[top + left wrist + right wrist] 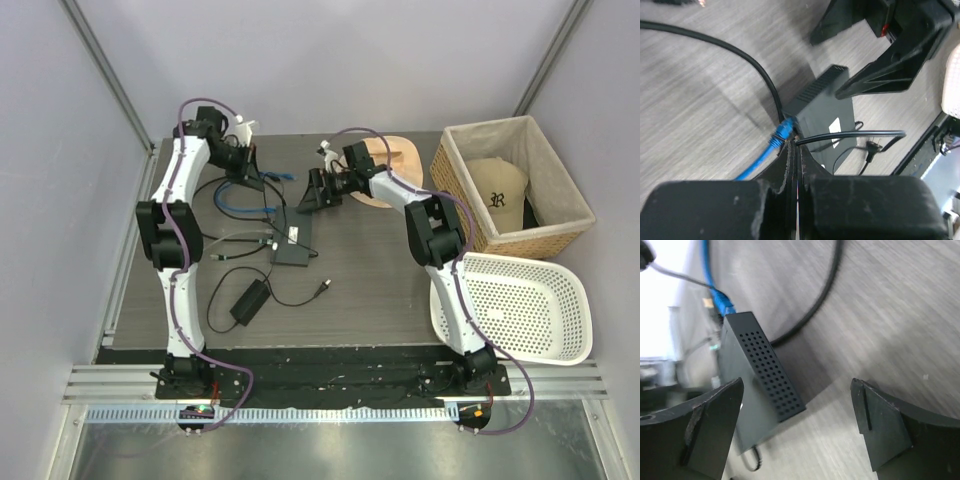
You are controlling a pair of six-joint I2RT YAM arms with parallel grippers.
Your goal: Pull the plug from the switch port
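The black switch box lies flat near the table's middle. The blue cable runs from the back left to its left edge. The blue plug sits in the port at the box's corner, and it shows in the right wrist view too. My left gripper is shut on a thin black cable, up and back left of the box, and its tips point toward the plug. My right gripper is open above the table just behind the box, with its jaws wide apart.
A black adapter brick and its silver-tipped lead end lie in front of the box. A thick black cable curves past the plug. A tan object lies at the back. A wicker basket with a cap and a white basket stand on the right.
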